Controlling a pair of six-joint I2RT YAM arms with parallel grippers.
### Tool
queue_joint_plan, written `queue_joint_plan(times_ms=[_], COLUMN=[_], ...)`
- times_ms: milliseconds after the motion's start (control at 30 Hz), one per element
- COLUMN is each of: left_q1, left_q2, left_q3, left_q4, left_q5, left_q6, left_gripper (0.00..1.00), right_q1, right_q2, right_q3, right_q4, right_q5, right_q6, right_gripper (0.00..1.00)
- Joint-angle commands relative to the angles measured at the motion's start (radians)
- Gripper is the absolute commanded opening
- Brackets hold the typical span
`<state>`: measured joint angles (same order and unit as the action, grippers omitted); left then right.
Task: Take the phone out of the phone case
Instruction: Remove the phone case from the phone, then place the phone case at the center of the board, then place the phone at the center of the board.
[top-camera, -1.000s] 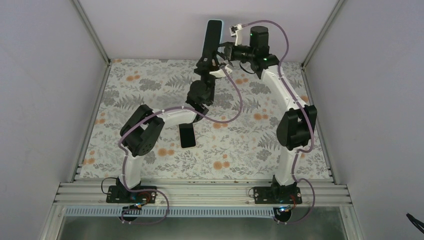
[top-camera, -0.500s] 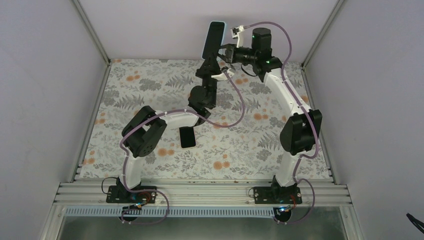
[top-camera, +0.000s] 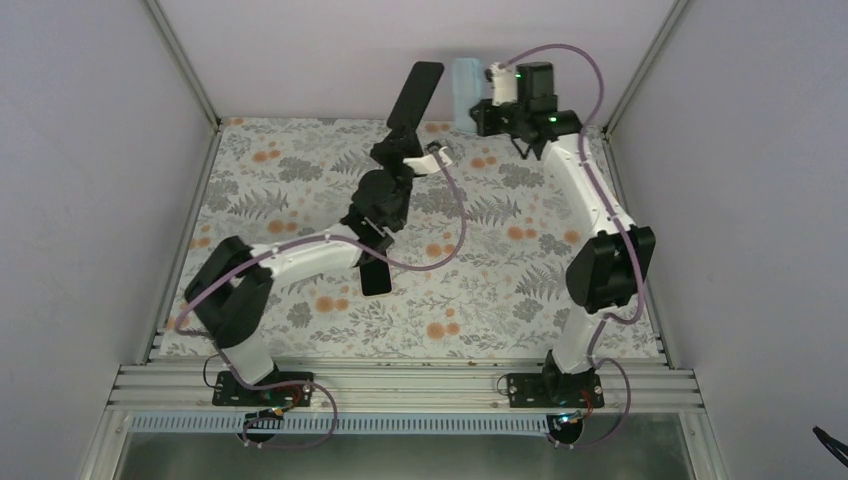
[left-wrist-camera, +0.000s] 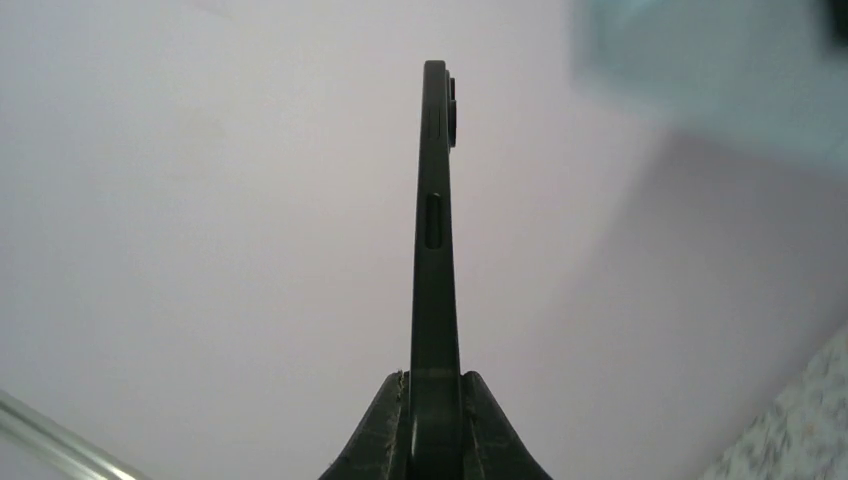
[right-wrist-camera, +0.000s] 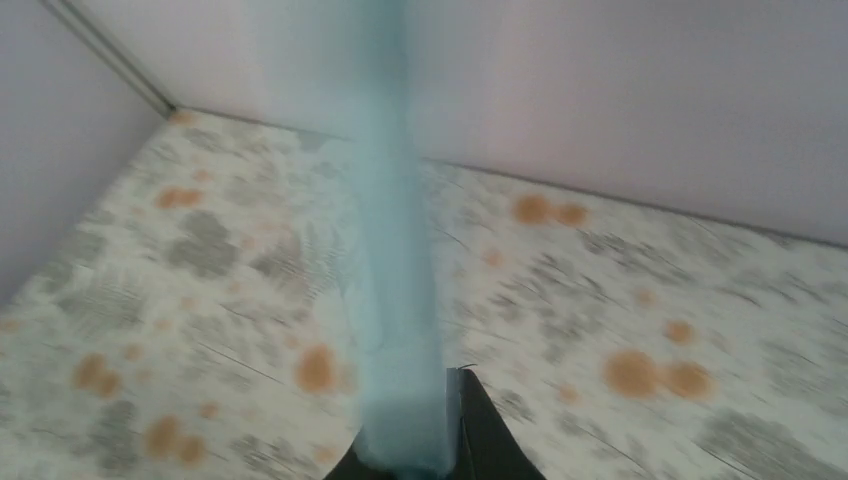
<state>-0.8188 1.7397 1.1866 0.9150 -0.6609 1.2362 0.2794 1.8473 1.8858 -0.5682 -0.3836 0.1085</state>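
The left end effector (left-wrist-camera: 435, 405) is clamped on the bottom edge of the black phone (left-wrist-camera: 435, 250), which stands edge-on in the wrist view, high above the far side of the table (top-camera: 300, 180). The right end effector (top-camera: 484, 110) grips the pale blue phone case (top-camera: 463, 90) (motion-blurred in both views), just right of the phone; the 2 are apart. 1 dark flat object (top-camera: 375, 278) lies on the table, partly under the left arm (top-camera: 300, 255).
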Motion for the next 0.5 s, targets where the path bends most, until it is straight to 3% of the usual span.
queue_joint_plan(times_ms=[0,100,333,467], left_q1=[0.018,0.025,0.103,0.162], left_q2=[-0.176,-0.268,-0.437,-0.487], left_q3=[-0.147,-0.241,-0.609,-0.759], left_q4=[-0.076,-0.158,-0.105,-0.154], left_q5=[-0.030,-0.051,-0.091,-0.090], left_q6=[0.068,0.029,0.083,0.064], left_gripper=[0.02,0.02,0.02,0.03], right_q1=[-0.109,-0.124,-0.155,-0.154], right_q2=[0.016,0.017,0.069,0.133], right_q3=[-0.037,-0.071,-0.183,-0.242], right_q4=[-0.157,-0.202,-0.435,-0.554], right_q5=[0.200,0.155,-0.122,-0.233], right_q6=[-0.174,-0.216,-0.401,-0.514], right_gripper=[0.03,0.03,0.03,0.03])
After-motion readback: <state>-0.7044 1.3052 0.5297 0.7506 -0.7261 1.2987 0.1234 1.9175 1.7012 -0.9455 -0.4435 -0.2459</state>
